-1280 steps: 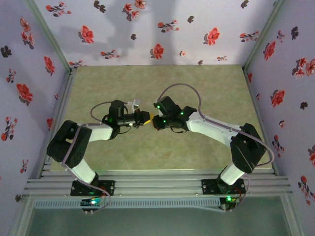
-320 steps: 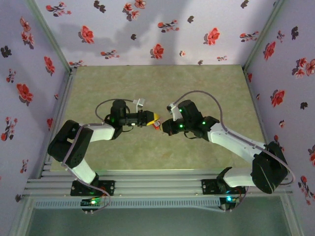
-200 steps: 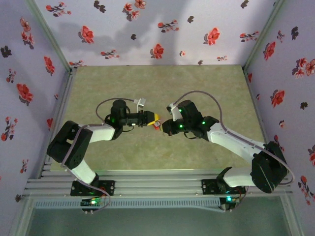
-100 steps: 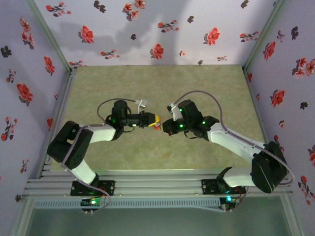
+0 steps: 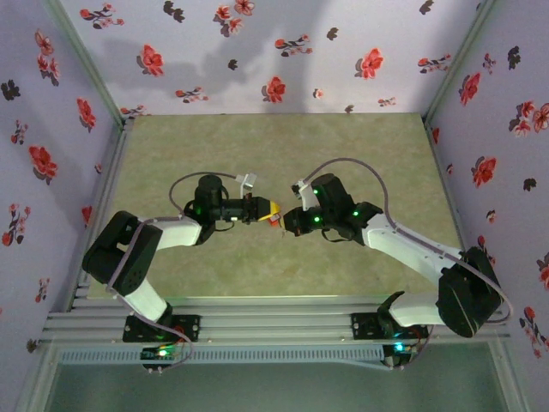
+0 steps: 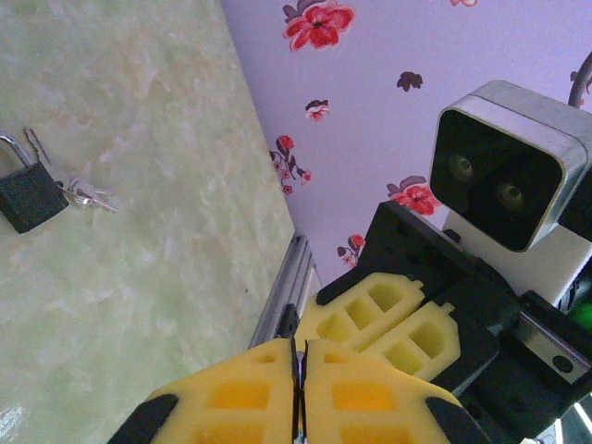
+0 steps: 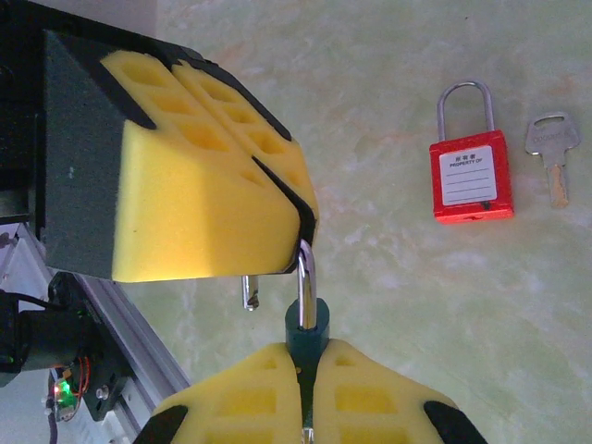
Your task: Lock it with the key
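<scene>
Now yellow foam left fingers (image 7: 203, 194) clamp a padlock's (image 7: 307, 338) curved metal shackle (image 7: 307, 273).

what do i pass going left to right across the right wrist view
left gripper's yellow fingers → green padlock, its shackle reaching up to those fingertips → red padlock → silver key

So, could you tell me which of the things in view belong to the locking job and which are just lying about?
In the job: dark green padlock, its body in the right gripper, its shackle in the left gripper.
Lying about: red padlock, silver key beside it, black padlock, small keys beside it.
</scene>
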Motion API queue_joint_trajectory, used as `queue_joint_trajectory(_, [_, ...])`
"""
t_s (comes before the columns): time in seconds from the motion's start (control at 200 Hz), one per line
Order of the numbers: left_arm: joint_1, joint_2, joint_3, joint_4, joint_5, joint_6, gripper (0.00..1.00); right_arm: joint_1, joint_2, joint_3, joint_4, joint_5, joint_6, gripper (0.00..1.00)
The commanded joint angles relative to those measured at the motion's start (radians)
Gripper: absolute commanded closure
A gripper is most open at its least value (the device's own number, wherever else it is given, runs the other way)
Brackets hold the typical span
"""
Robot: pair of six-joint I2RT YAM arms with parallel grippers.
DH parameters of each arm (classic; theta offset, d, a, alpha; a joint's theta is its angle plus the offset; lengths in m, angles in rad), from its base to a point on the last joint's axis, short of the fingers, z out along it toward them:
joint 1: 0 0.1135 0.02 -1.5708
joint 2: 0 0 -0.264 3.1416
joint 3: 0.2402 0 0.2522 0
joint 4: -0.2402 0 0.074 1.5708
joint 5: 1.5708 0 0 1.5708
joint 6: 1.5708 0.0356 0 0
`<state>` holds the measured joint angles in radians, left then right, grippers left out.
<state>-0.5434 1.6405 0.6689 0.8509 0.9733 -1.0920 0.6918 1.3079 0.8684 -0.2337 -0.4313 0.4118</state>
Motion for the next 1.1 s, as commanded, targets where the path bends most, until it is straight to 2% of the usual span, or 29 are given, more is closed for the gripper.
queue_joint_trajectory(0.0, [-0.007, -0.033, 0.029, -0.001, 0.032, 0.036, 0.97, -0.005, -0.025, -0.015, 0.005, -0.043, 0.007, 1.00])
queue_joint_trajectory(0.045, [-0.007, -0.033, 0.029, -0.001, 0.032, 0.036, 1.00, -0.006, -0.032, -0.023, 0.017, -0.059, 0.013, 1.00])
queue_joint_trajectory(0.17, [-0.007, -0.038, 0.028, 0.000, 0.032, 0.039, 1.00, -0.016, -0.051, -0.041, 0.055, -0.124, 0.040, 1.00])
queue_joint_trajectory(0.405, [-0.012, -0.065, 0.014, 0.016, 0.037, 0.054, 1.00, -0.067, -0.106, -0.116, 0.234, -0.307, 0.155, 1.00])
queue_joint_trajectory(0.62, [-0.018, -0.047, -0.015, 0.202, 0.061, -0.020, 1.00, -0.072, -0.137, -0.159, 0.378, -0.412, 0.224, 1.00])
queue_joint_trajectory(0.765, [-0.023, -0.007, -0.024, 0.335, 0.072, -0.089, 1.00, -0.073, -0.155, -0.191, 0.474, -0.458, 0.267, 1.00])
queue_joint_trajectory(0.865, [-0.038, -0.012, -0.021, 0.336, 0.074, -0.078, 1.00, -0.072, -0.177, -0.208, 0.531, -0.483, 0.292, 1.00])
queue_joint_trajectory(1.095, [-0.065, -0.023, -0.015, 0.325, 0.073, -0.050, 1.00, -0.072, -0.248, -0.219, 0.523, -0.466, 0.286, 1.00])
